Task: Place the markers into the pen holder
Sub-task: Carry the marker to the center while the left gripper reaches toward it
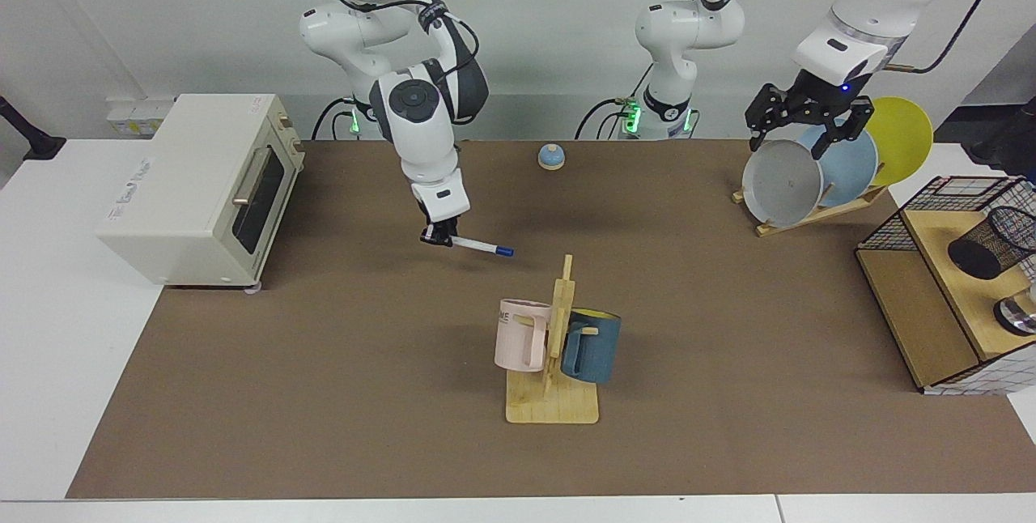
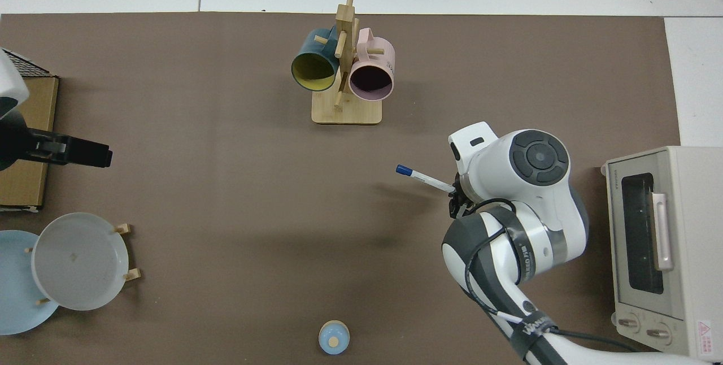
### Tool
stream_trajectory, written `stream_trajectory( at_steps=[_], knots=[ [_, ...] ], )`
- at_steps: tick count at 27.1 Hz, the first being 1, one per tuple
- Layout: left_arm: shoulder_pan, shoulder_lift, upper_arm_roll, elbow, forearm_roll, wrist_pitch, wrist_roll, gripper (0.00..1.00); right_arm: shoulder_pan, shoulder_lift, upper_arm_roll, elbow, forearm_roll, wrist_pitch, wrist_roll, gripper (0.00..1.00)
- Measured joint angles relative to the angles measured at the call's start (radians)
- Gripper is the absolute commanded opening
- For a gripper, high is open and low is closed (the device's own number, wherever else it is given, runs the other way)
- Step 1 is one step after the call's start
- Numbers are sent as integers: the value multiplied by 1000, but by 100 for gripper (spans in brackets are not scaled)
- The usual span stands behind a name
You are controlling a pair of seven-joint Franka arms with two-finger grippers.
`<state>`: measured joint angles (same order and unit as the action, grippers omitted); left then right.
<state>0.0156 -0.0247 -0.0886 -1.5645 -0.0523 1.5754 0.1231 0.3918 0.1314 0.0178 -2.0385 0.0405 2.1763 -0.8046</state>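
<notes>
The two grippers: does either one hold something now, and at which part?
The right gripper holds the marker by its white end, blue cap outward, above the table. The left gripper hangs open, holding nothing, over the plates.
</notes>
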Motion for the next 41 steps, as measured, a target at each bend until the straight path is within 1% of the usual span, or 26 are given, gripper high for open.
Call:
stream_trajectory(
  at_steps=[5,9,12,14,16,19,21,27,29,31,34,41],
  knots=[
    [-13,-1,-11,-16,-9,30,0,100,51,0,1,26,3,0,23,0],
    [-29,-2,-20,-20,-22,43,7,100,74,0,1,42,3,0,48,0],
    [-58,-4,-21,-21,-26,45,42,100,86,0,1,55,5,0,64,0],
    [-84,-5,-23,-22,-26,46,82,100,95,0,1,70,5,-1,74,0],
    [-98,-6,-28,-22,-26,47,132,100,105,0,1,83,6,-2,77,0],
    [-104,-8,-44,-23,-26,48,244,100,121,0,1,107,6,-16,86,0],
    [-104,-9,-54,-24,-26,48,351,100,129,0,1,123,6,-23,89,0],
    [-104,-13,-80,-26,-26,49,788,100,169,0,4,165,12,-30,90,0],
    [-104,-13,-84,-27,-26,52,936,100,186,0,5,173,44,-31,93,0],
    [-105,-13,-92,-27,-26,59,1039,100,202,0,5,179,90,-32,95,0],
    [-105,-14,-110,-29,-26,76,1138,100,228,0,7,199,138,-32,95,0],
    [-109,-18,-146,-44,-25,86,1249,100,268,0,8,224,187,-33,114,0]
  ],
)
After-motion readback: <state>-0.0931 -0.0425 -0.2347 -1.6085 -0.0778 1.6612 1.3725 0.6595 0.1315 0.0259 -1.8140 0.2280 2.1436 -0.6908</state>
